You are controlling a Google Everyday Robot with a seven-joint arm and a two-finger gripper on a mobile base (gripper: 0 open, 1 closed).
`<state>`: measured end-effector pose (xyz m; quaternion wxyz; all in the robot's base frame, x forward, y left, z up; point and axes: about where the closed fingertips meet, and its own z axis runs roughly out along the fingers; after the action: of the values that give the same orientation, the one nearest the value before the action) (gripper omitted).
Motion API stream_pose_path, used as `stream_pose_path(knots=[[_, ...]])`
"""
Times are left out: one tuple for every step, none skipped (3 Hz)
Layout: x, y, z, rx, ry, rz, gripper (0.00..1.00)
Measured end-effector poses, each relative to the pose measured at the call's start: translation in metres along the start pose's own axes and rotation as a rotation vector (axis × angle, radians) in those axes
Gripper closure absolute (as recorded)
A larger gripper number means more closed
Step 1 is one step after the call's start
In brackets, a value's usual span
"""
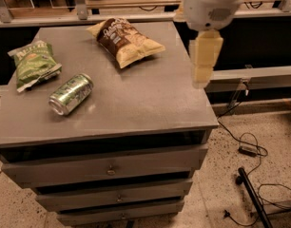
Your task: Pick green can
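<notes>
The green can [71, 94] lies on its side on the grey cabinet top [150, 99], left of the middle, with its silver top rim pointing toward the front left. My gripper [201, 81] hangs from the white arm at the upper right, above the cabinet's right edge. It is well to the right of the can and holds nothing I can see.
A green chip bag [33, 64] lies at the far left of the top. A brown and yellow chip bag [126, 41] lies at the back middle. The cabinet has drawers [107, 167] below. Cables [250, 148] and a black pole lie on the floor at the right.
</notes>
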<state>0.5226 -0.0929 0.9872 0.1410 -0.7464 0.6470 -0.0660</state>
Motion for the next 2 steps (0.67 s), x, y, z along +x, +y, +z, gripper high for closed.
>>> stream_pose_path(knots=[[-0.076,-0.017,0.019,-0.022,-0.018,-0.197,0.00],[-0.143,-0.017,0.047,-0.071,-0.049,-0.354,0.00]])
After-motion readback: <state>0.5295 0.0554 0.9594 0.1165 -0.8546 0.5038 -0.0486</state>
